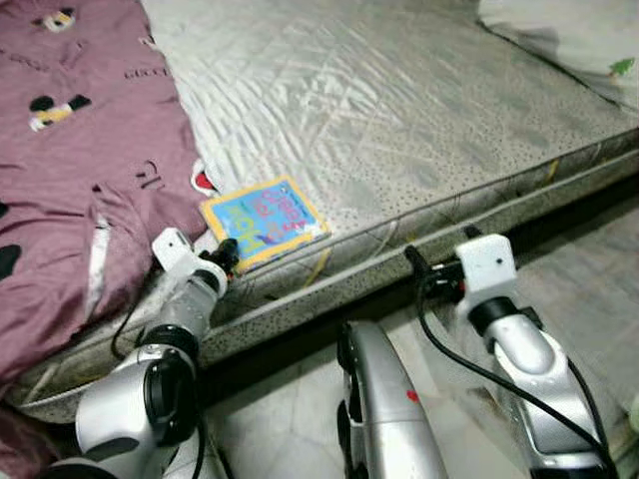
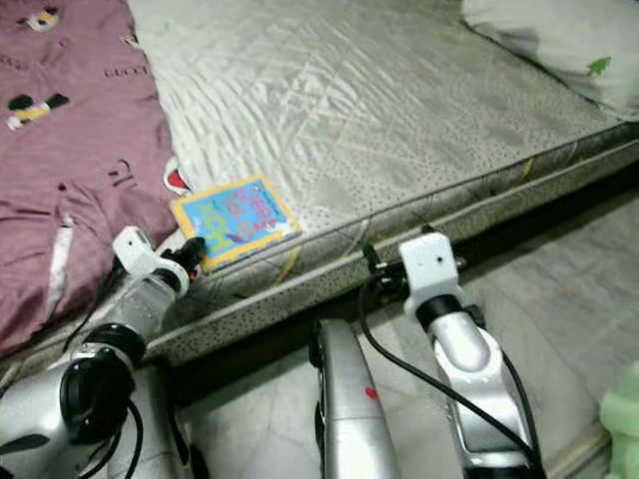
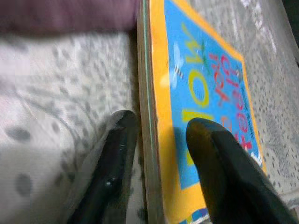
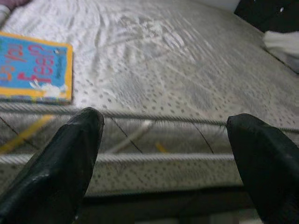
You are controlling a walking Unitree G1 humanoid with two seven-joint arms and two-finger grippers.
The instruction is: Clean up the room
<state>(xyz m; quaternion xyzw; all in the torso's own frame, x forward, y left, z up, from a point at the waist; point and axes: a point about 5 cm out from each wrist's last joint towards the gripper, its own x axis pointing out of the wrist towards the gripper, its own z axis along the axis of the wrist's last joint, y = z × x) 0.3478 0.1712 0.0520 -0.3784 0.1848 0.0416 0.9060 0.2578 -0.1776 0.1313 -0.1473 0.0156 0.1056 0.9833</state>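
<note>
The left tool (image 1: 228,256) reaches the near corner of a blue and yellow book (image 1: 264,222) lying at the edge of the mattress (image 1: 399,110). Its 2 fingers (image 3: 110,172) straddle the book's edge with a narrow gap, one on the cover, one beside the spine. A maroon blanket (image 1: 70,170) lies just beyond this tool. The right tool (image 1: 417,261) hangs before the mattress side, fingers spread wide, holding nothing.

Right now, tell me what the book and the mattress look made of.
Book: likely thick card, glossy printed cover; its edge looks stout between the left end effector fingers. Mattress: quilted fabric with a satiny sheen, stitched ripples and corded edge.
</note>
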